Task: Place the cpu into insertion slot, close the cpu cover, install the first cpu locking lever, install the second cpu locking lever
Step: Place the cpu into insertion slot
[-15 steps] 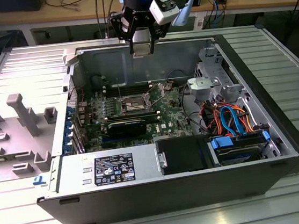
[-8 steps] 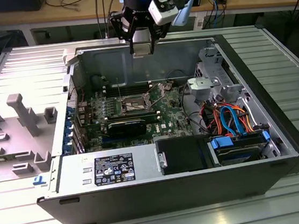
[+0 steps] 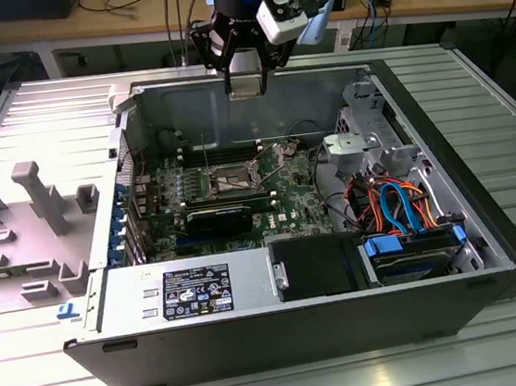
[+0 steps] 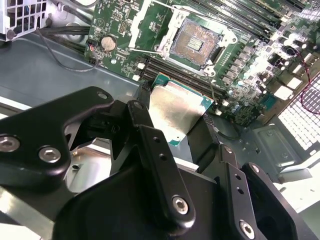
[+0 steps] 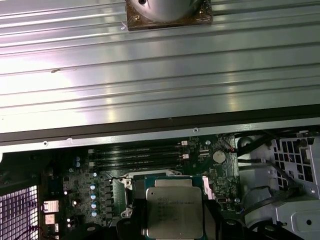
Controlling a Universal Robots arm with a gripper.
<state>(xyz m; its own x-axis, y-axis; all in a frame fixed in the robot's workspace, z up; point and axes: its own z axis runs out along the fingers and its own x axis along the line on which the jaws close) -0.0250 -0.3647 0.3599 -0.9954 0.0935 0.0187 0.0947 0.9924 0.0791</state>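
My gripper (image 3: 246, 75) hangs above the far wall of the open computer case, shut on the cpu (image 3: 246, 85), a small square chip with a silver-grey top. In both wrist views the cpu (image 4: 175, 112) (image 5: 174, 210) sits flat between the black fingers (image 4: 142, 122). The insertion slot (image 3: 229, 178) (image 4: 195, 44) lies bare on the green board, below the chip and apart from it. In the first wrist view the slot's rim (image 5: 127, 182) peeks out behind the chip. The cpu cover (image 4: 150, 22) stands swung back at one side of the slot.
Long black memory slots (image 4: 172, 70) run beside the socket. A power supply (image 3: 190, 289) and a drive bay with coloured cables (image 3: 399, 205) fill the near side of the case. A grey fixture (image 3: 39, 195) lies on the ribbed table at the exterior view's left.
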